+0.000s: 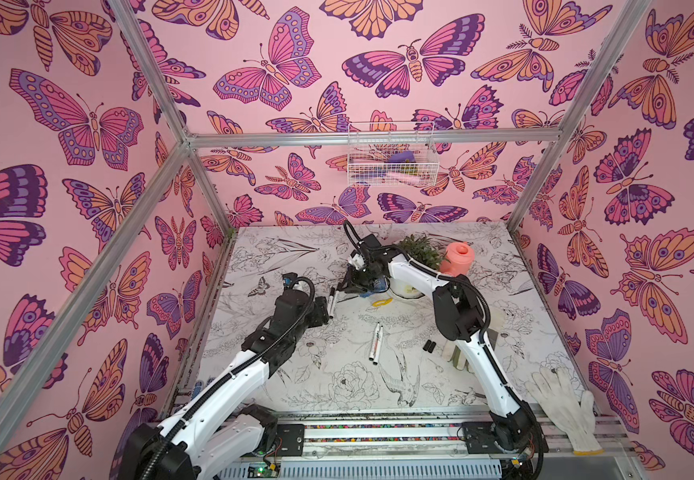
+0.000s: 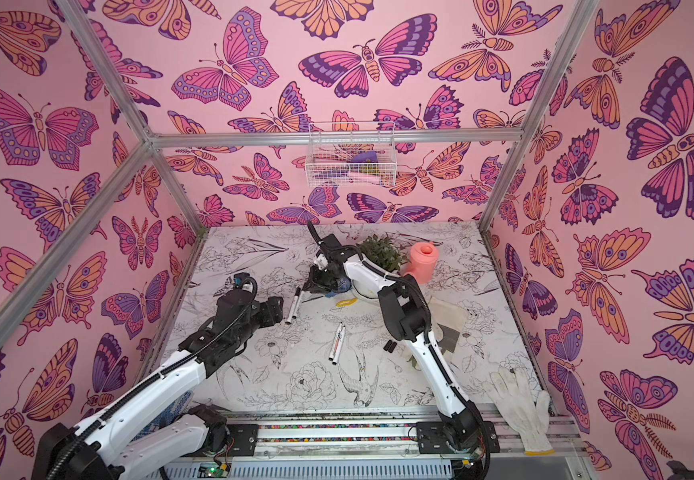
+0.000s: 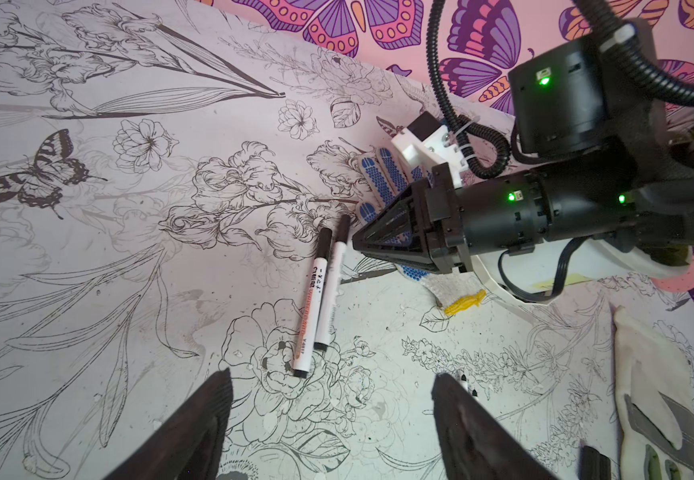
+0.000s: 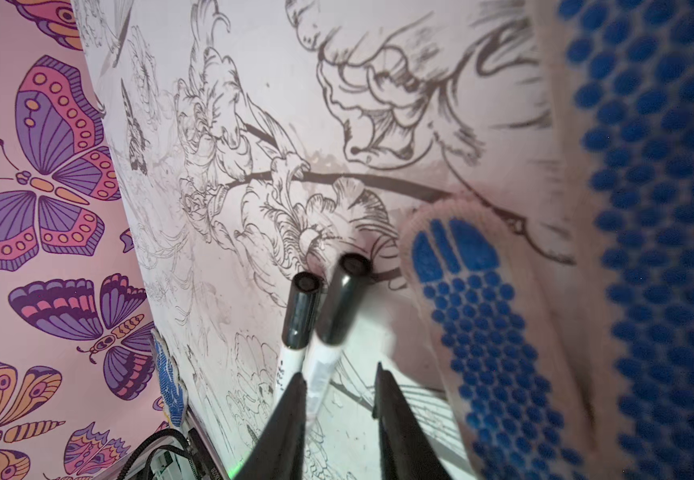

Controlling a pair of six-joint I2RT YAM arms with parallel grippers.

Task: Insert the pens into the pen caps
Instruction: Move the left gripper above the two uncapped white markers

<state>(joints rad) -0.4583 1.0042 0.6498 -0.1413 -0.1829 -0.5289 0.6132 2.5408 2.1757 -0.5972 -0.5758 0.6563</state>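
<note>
My right gripper [image 4: 340, 370] is slightly parted near one of two capped pens [image 3: 314, 299], lying far on the table [image 3: 87, 291] beside the blue-dotted glove [image 4: 482, 311]; my left gripper [image 3: 332, 374] is spread, empty. If I retreat crookedly, a finger could drag that pen and roll both.

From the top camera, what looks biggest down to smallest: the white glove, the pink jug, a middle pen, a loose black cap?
1. white glove, though it lies nearest the camera, which helps
2. pink jug
3. middle pen, about as long as the jug but far thinner
4. black cap
</note>
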